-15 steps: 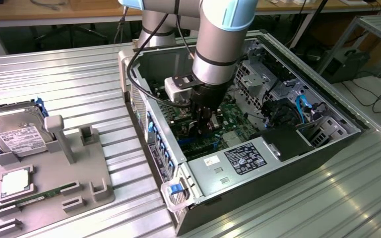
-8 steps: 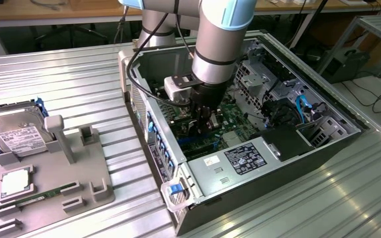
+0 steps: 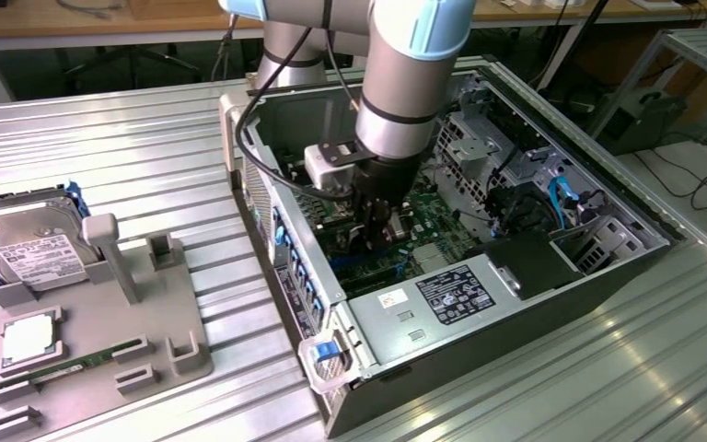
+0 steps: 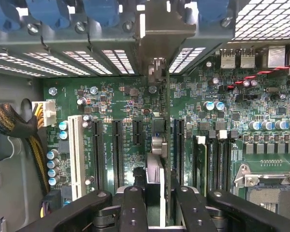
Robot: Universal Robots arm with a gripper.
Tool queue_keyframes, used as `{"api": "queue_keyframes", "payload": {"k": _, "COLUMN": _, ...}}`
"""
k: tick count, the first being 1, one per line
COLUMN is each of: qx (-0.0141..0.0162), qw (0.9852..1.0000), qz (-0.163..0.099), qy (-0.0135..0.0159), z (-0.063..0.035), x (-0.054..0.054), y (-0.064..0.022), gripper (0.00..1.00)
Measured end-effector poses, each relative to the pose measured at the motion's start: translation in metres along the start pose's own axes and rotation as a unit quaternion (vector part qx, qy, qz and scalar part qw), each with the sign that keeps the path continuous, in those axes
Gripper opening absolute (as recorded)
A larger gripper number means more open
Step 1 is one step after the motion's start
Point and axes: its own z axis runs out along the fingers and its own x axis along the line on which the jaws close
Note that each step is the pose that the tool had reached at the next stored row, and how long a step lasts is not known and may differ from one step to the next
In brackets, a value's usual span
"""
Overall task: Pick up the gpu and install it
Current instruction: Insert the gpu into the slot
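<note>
Tool [image 3: 378, 241] hemmed between case walls [image 3: 268, 129]

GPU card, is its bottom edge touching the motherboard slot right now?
Cannot tell. The wrist view looks straight down the gpu's thin edge, held in the gripper over the motherboard, so the card itself hides any contact or gap.

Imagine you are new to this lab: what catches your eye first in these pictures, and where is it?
The grey arm reaches down into the open PC case at the middle of the exterior view. Its gripper holds the gpu edge-on over the green motherboard, in line with the black slots. On the exterior view's left, a grey tray carries a silver hard drive.
</note>
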Motion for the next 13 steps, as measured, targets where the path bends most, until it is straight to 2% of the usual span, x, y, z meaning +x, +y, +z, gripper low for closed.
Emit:
{"api": "queue_keyframes", "payload": {"k": 4, "qx": -0.0001, "qw": 1.0000, "qz": 0.000, "qy": 0.0002, "z": 0.0034, "x": 0.0000, "y": 0.0000, "gripper": 0.28}}
{"api": "queue_keyframes", "payload": {"k": 5, "qx": 0.0005, "qw": 1.0000, "qz": 0.000, "qy": -0.0009, "z": 0.0047, "x": -0.0004, "y": -0.0001, "gripper": 0.28}}
{"api": "queue_keyframes", "payload": {"k": 13, "qx": 0.0001, "qw": 1.0000, "qz": 0.000, "qy": -0.0001, "z": 0.0056, "x": -0.0002, "y": 0.0000, "gripper": 0.28}}
